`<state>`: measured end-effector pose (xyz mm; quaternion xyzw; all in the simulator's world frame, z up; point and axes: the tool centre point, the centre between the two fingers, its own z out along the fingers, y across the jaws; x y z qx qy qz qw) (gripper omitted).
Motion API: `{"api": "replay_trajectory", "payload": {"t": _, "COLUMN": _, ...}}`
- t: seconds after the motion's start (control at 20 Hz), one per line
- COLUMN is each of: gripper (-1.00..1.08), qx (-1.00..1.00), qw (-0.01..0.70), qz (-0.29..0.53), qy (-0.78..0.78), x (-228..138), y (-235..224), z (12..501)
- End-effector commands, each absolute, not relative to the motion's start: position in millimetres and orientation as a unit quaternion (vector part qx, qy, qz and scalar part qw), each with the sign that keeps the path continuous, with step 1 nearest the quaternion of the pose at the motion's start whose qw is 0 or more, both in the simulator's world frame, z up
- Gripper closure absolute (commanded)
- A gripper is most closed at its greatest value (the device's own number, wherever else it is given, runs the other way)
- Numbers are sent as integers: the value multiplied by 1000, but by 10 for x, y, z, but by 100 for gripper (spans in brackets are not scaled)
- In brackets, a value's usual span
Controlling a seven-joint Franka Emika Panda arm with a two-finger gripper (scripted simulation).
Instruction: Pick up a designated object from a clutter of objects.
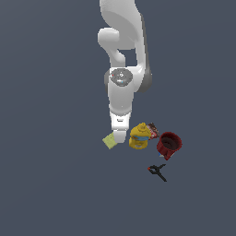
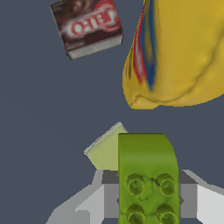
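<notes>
Grasp step. Gripper clamped on green block, fingers flanking it. Block just beside pad, near bottle; whether lifted, cannot tell. Next: raise straight up, clear of bottle and pad.

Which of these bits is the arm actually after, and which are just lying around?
Part of the job:
- green block, sitting between the gripper fingers
- gripper

Just lying about:
- yellow bottle
- dark red mug
- black clamp
- pale flat pad
- reddish-brown packet
</notes>
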<state>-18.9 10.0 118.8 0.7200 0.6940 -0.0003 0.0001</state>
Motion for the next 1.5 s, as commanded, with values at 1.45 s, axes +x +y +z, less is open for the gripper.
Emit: {"api": "replay_trajectory", "payload": {"t": 1.45, "gripper": 108, "qx": 720, "qw": 0, "qz": 0, "qy": 694, "x": -87, "y": 751, "z": 4176}}
